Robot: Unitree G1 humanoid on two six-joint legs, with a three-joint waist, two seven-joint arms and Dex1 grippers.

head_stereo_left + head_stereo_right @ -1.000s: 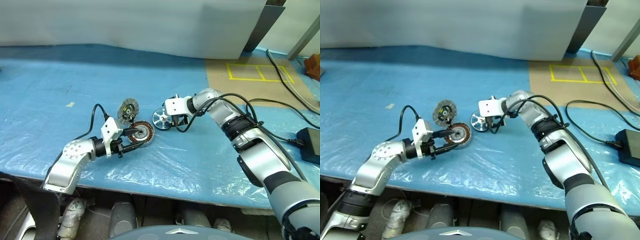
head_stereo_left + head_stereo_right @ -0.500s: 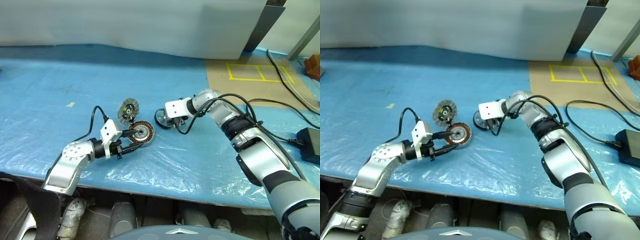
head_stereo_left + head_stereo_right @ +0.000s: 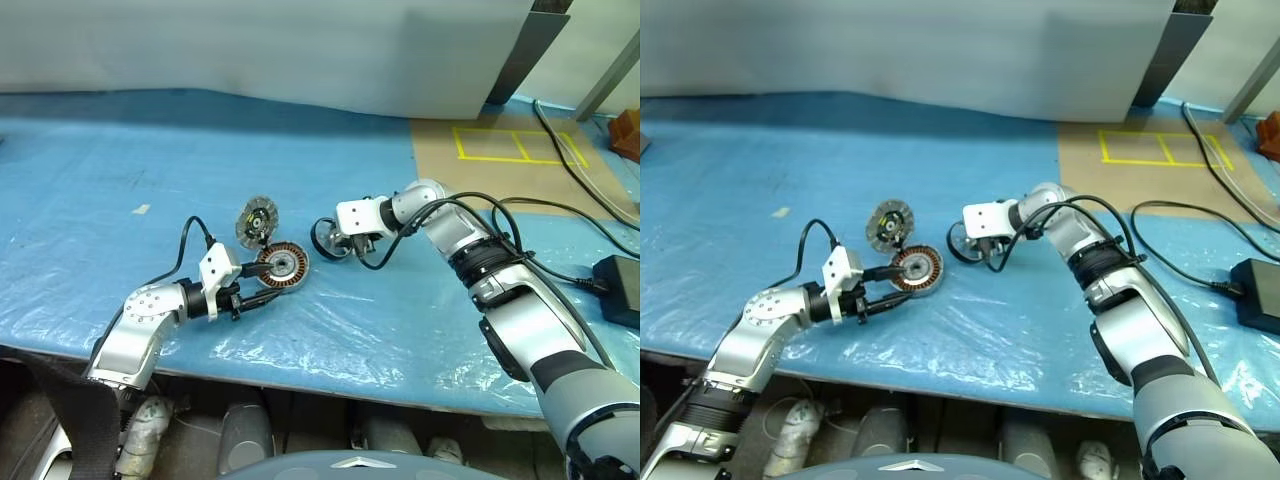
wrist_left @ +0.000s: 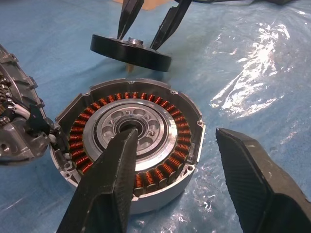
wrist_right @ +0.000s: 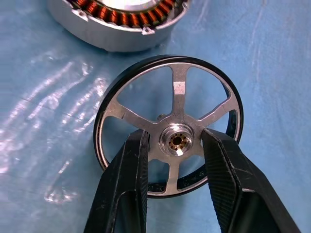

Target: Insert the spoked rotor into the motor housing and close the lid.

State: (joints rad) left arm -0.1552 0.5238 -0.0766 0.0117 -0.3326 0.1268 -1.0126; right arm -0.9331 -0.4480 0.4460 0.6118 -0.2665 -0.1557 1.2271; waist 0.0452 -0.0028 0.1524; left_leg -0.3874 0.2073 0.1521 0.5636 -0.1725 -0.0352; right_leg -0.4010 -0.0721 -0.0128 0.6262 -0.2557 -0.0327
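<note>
My right pincer [image 5: 176, 141] clenched the spoked rotor [image 5: 167, 126] by its hub, just beside the motor housing [image 4: 129, 150], which my parted left pincer [image 4: 182, 179] straddled.

The spoked rotor [image 5: 170, 141] has a black outer ring, bright silver spokes and a brass-toned centre bore, set between the black fingers [image 5: 127, 189] of the right gripper [image 5: 172, 145]. The motor housing [image 4: 127, 145], at the left gripper [image 4: 170, 165] with its matte black fingers [image 4: 109, 189], is pale grey metal with a ring of copper-orange windings around a silver centre. Beside that hand the lid [image 3: 257, 218] is grey with radial ribbing and a dark centre, and the table cover [image 3: 100, 160] is blue under glossy clear film.
</note>
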